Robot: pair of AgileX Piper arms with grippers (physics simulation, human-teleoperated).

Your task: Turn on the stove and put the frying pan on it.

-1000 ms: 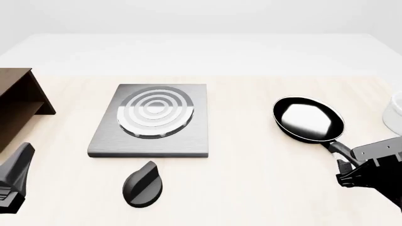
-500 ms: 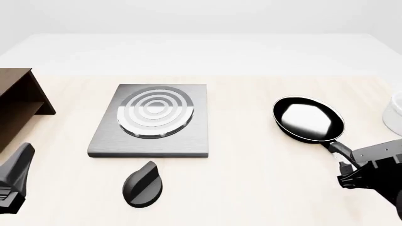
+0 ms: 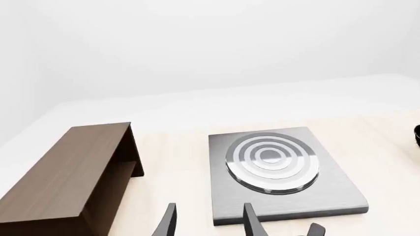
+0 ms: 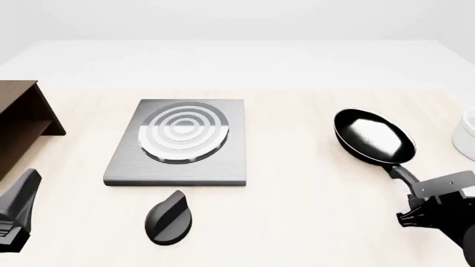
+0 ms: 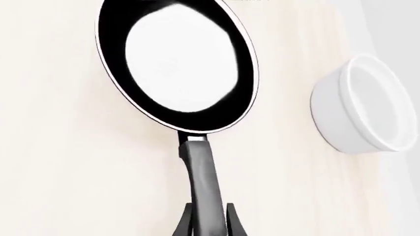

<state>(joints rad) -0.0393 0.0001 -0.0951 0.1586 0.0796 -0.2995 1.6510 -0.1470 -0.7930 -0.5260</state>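
The frying pan [image 4: 373,136] is at the right of the table, its black handle [image 4: 403,174] pointing back toward my right gripper [image 4: 410,190]. In the right wrist view the fingers [image 5: 186,222] are shut on the handle [image 5: 202,177], with the pan [image 5: 177,64] beyond them. The grey stove [image 4: 178,143] with its ringed burner [image 4: 184,130] lies left of centre, bare. The black oval knob [image 4: 169,217] lies in front of it. My left gripper [image 4: 26,186] is open and empty at the near left. Its fingers [image 3: 168,223] point at the stove [image 3: 282,172].
A dark brown wooden shelf [image 4: 19,125] stands at the left edge, also in the left wrist view [image 3: 72,177]. A white bowl [image 4: 468,132] sits at the right edge, close to the pan, and shows in the right wrist view [image 5: 357,110].
The pan has shifted to the right and a little farther away, and its outline now looks tilted. The right gripper has drawn slightly toward the near edge. The left arm has not moved.
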